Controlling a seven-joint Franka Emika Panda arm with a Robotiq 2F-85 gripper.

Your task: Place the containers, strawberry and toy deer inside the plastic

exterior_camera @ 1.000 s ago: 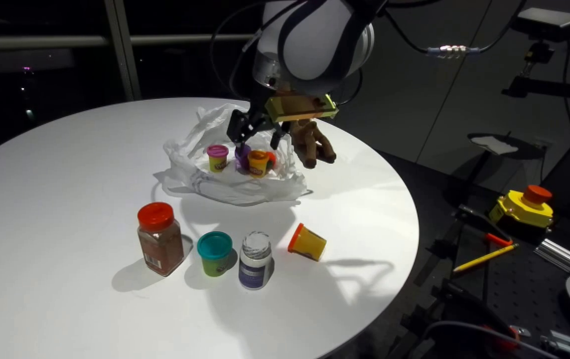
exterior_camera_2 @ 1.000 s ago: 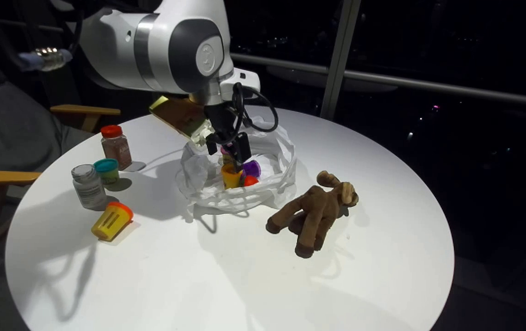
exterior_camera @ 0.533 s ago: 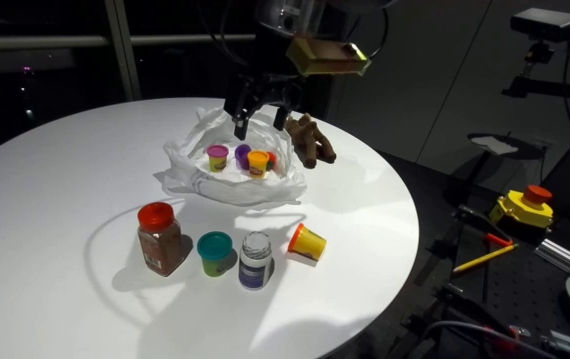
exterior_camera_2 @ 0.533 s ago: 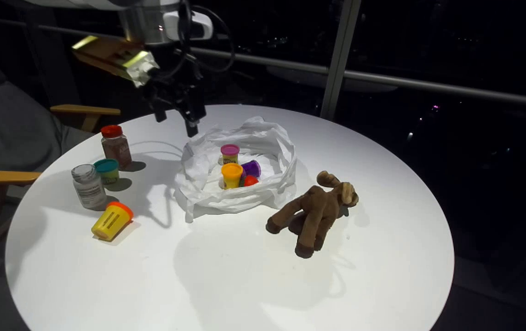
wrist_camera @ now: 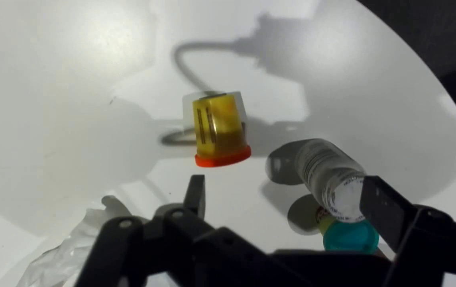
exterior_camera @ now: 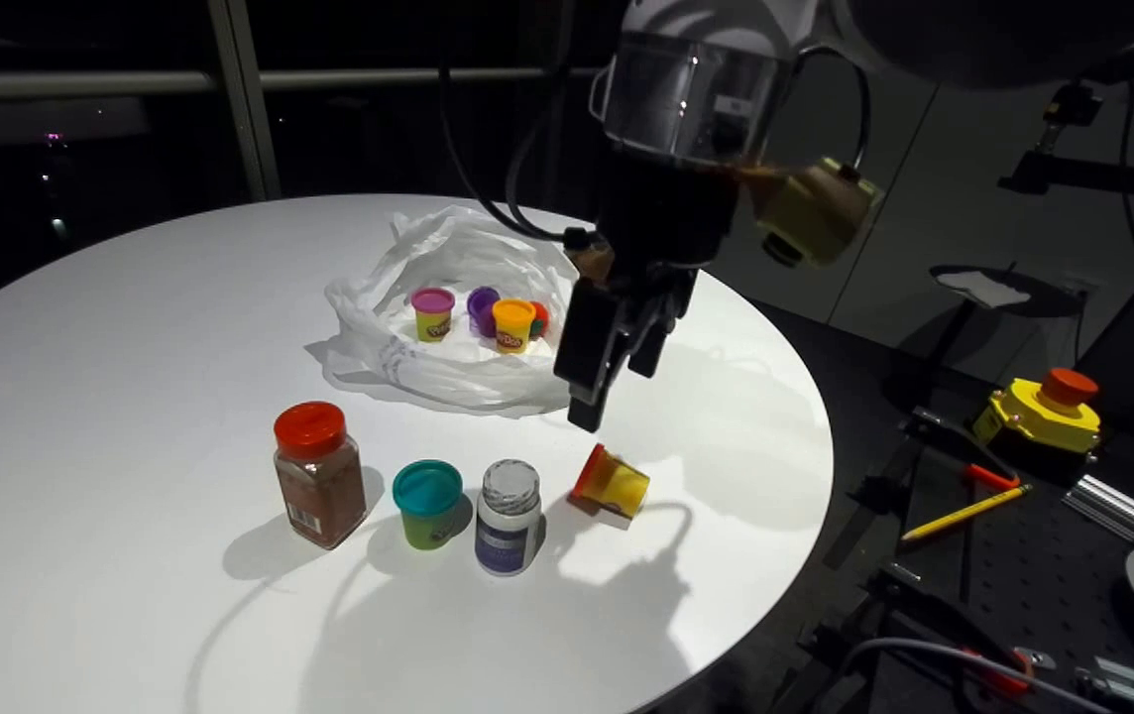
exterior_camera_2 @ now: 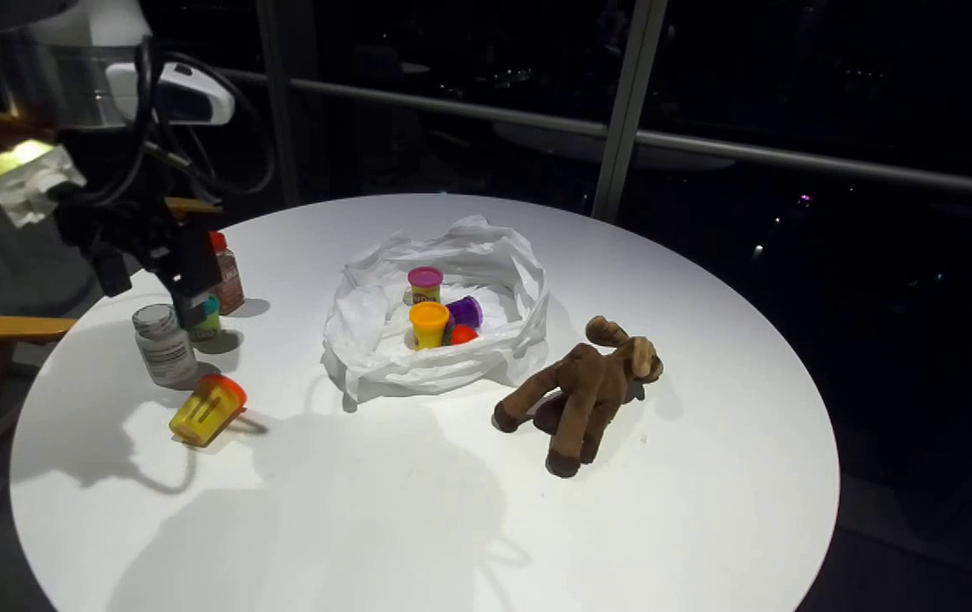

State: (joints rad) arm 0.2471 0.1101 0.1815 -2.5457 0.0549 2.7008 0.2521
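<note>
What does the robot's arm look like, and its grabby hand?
The arm is white, with a shiny silvery ring and a yellowish box attached near its end. Black cables curve in loops beside it. The gripper is black, with two chunky, squared-off fingers.

Toy deer [exterior_camera_2: 585, 382] outside plastic bag [exterior_camera_2: 418, 371]

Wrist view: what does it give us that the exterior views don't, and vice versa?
Only wrist: no extra thing I can identify, just a steep look down past the open jaws at the yellow tub.

Only exterior: the pink-lidded tub, purple tub, orange tub and strawberry inside the plastic bag; the jar's red lid; the toy deer whole, in an exterior view.

Shared: yellow tub, bottle, teal-lidded tub, plastic bag (only part in the wrist view), jaws.
</note>
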